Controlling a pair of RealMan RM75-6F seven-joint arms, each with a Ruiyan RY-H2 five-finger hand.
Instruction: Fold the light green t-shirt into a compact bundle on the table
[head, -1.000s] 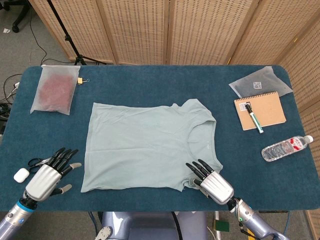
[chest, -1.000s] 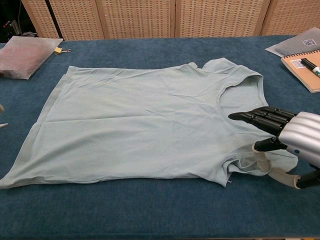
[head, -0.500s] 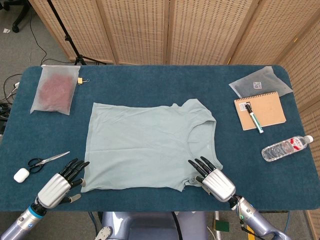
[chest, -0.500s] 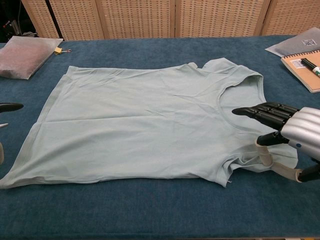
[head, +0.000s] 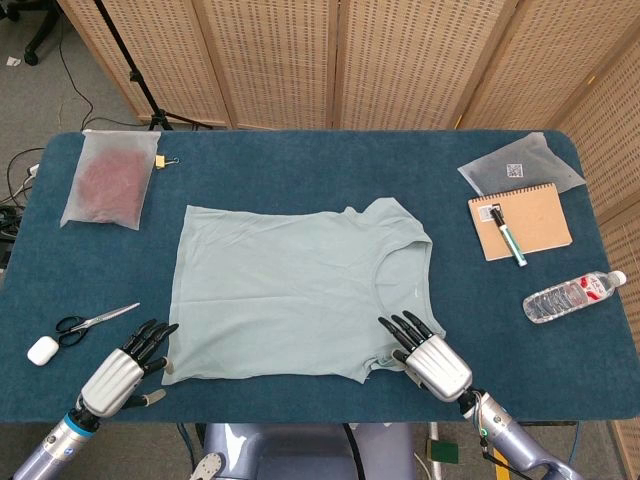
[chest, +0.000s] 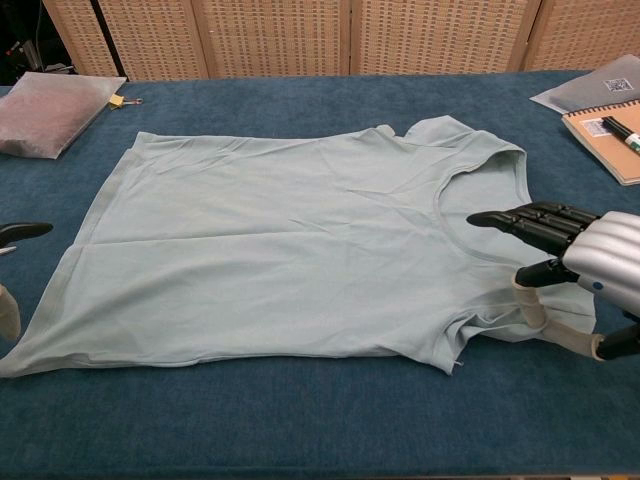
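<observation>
- Barely anything moved in the last half second; a second back the left hand (head: 118, 373) was out by the scissors (head: 92, 319) and earbud case (head: 42, 350), and it now sits at the shirt's near-left corner.
- Light green t-shirt (head: 290, 292) is spread flat and unfolded mid-table, neck hole toward the right.
- Left hand: fingers spread and straight, tips just reaching the hem corner, nothing held. Chest view only catches a fingertip at the frame edge.
- Right hand (head: 428, 355) is over the near sleeve, thumb and one finger brought together at the bunched sleeve. No actual grip on the fabric that I can see.
- Other stuff: bagged red item (head: 106, 180) far left, notebook (head: 520, 220) with a pen (head: 507, 236) on it, a frosted pouch (head: 520, 164), and a water bottle (head: 573, 297) lying on its side at right.
</observation>
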